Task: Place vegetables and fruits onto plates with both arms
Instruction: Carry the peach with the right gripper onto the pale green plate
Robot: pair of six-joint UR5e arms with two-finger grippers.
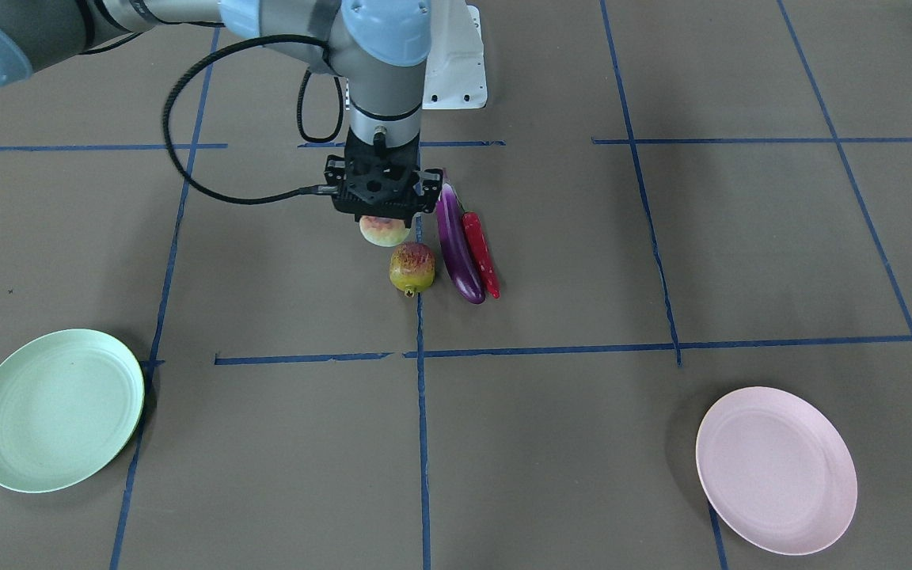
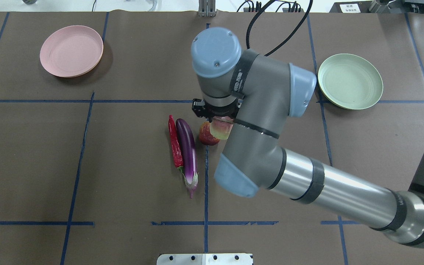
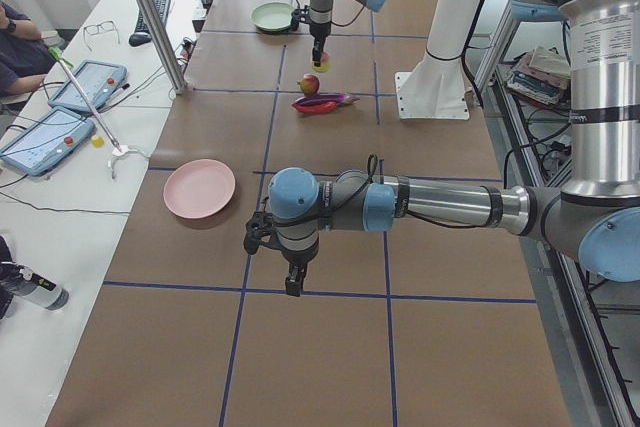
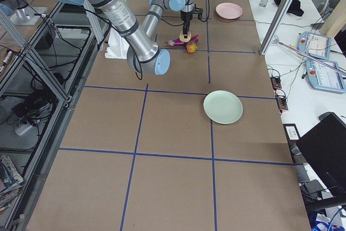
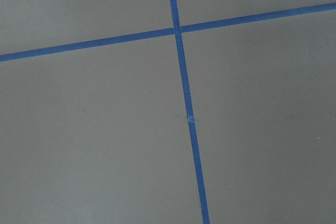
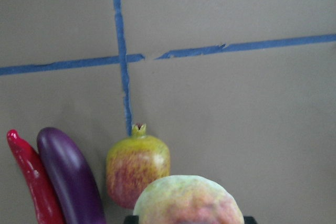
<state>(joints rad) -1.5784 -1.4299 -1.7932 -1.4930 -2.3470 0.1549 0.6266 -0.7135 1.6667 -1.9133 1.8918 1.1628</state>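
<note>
Pink peach (image 1: 385, 232): gripped by right hand (image 1: 383, 215), lifted beside pomegranate (image 1: 412, 267).
Green plate (image 1: 56, 410): likely next; carry, then release.
Left hand (image 3: 291, 285): empty; grip open or closed, cannot tell.

peach (image 1: 384, 233) top hidden under right hand (image 1: 383, 215), fingertips unseen

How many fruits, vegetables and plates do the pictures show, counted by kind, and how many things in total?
Fruits: 2, peach and pomegranate
Vegetables: 2, eggplant and chili
Plates: 2, green plate and pink plate
Total: 6
</note>
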